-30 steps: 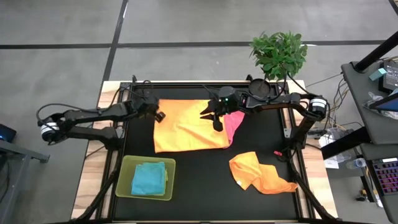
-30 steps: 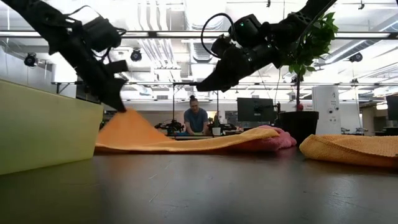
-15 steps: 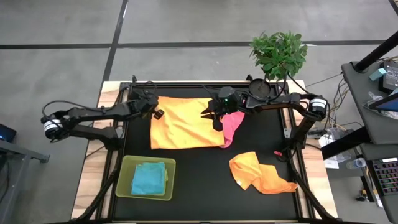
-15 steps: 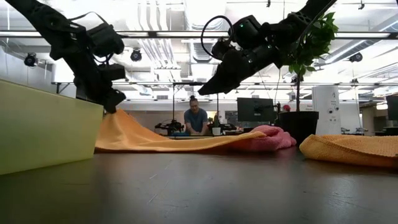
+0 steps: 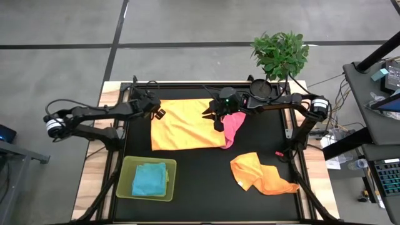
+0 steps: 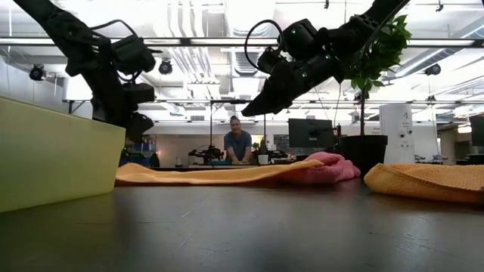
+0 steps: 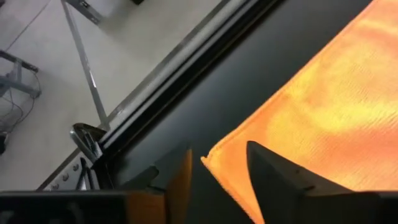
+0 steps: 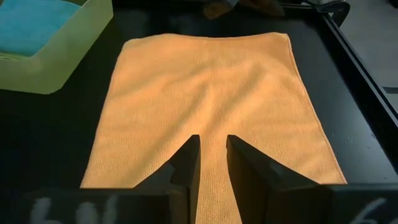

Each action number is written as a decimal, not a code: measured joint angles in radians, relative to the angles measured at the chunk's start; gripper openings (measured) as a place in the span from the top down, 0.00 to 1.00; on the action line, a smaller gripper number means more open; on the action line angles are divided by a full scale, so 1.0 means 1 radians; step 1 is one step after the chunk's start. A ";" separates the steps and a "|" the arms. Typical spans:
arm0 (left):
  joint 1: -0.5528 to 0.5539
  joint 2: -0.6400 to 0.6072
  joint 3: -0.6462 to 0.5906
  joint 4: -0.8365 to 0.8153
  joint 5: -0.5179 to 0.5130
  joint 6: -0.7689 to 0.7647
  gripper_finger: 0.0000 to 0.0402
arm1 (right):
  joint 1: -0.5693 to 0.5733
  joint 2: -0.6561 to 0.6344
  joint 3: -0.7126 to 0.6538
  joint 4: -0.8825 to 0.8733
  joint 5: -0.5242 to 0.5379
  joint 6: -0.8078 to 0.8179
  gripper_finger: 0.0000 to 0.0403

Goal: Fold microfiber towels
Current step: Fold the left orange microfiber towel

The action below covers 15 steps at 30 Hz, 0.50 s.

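Orange towel (image 5: 189, 124) spread flat near the table's far edge. Left gripper (image 5: 157, 113) just above its far-left corner, jaws apart, empty, corner lying between them. Right gripper (image 5: 211, 115) over the far-right edge, jaws narrow, holding nothing.

Overhead ceiling lights (image 6: 227, 41) glare strongly in low view; arms backlit, near-silhouettes. High view evenly lit, soft shadows. Black tabletop (image 6: 242, 227) foreground blurred.

Orange towel (image 8: 211, 93): soft cloth, fine nubbly weave, matt. Table (image 5: 200, 169): black, smooth, faintly glossy; pale wood edges. Tray (image 5: 125, 181): translucent lime plastic.
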 joint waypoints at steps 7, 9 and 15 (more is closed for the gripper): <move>-0.024 -0.069 0.029 -0.001 0.178 -0.005 0.55 | 0.000 0.052 0.001 0.085 0.000 -0.008 0.84; -0.038 -0.092 0.037 0.001 0.312 -0.008 0.55 | 0.000 0.080 0.001 0.128 0.000 -0.007 0.84; -0.121 -0.123 0.042 0.003 0.536 -0.055 0.55 | 0.000 0.166 0.019 0.178 0.000 0.004 0.84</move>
